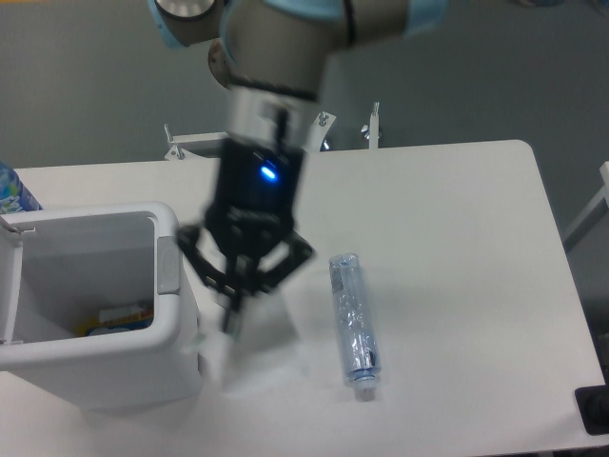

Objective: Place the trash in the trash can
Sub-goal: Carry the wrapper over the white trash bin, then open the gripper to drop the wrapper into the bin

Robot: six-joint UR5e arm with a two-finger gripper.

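**Claw clamped on wrapper, right beside the bin**

Claw [231, 319] was up off the counter [457, 248], pointing down, fingers pinched together on the top edge of the white wrapper [217, 360]. Wrapper hung below the fingertips, motion-blurred, so no print was readable. It sat just beside the right wall of the trash can [176, 324], outside the rim, not over the opening. Couldn't tell whether its lower end touched the counter.

Arm was blurred too; a blue status light [268, 172] glowed on the wrist above the claw.

Crushed clear bottle [354, 328] lay flat on the counter to the right of the claw, apart from it, long axis running roughly front to back, cap end toward the near edge. Nothing was touching it.

Trash can stood at the left front of the counter, open top, grey patch on its right wall near the rim. Some yellow and blue stuff [116, 318] lay at the bottom inside; too small to identify.

Blue bottle [13, 190] was partly visible at the left frame edge, behind the trash can.
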